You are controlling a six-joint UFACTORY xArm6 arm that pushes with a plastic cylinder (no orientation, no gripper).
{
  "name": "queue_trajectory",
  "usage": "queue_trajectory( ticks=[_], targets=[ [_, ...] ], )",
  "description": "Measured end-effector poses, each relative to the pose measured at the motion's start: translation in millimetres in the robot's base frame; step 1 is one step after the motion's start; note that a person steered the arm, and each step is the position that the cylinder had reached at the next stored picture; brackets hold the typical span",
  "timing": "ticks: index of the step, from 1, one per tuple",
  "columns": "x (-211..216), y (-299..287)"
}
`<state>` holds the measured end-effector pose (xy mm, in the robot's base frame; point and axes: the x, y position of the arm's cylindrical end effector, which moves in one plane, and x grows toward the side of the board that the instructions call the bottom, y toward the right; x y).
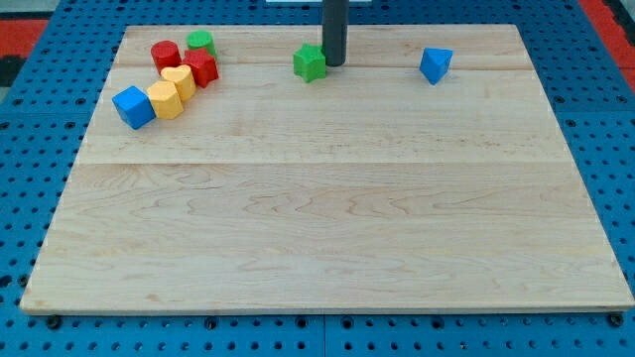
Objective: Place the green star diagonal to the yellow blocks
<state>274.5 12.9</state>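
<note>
The green star (310, 62) lies near the view's top, a little left of centre, on the wooden board (327, 218). My tip (334, 64) stands right beside it on its right, touching or nearly touching. Two yellow blocks sit at the upper left: a yellow heart (181, 80) and a yellow hexagon-like block (165, 100), touching each other. They are well to the left of the star.
A red cylinder (165, 54), a green cylinder (200, 42) and a red star-like block (201, 67) cluster around the yellow heart. A blue cube (133, 107) sits left of the yellow hexagon. A blue block (435, 64) lies at the upper right.
</note>
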Motion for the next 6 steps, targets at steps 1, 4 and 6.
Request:
queue_trajectory(
  ticks=[1, 4, 6],
  targets=[
    [-12, 0],
    [-40, -4],
    [27, -51]
  ],
)
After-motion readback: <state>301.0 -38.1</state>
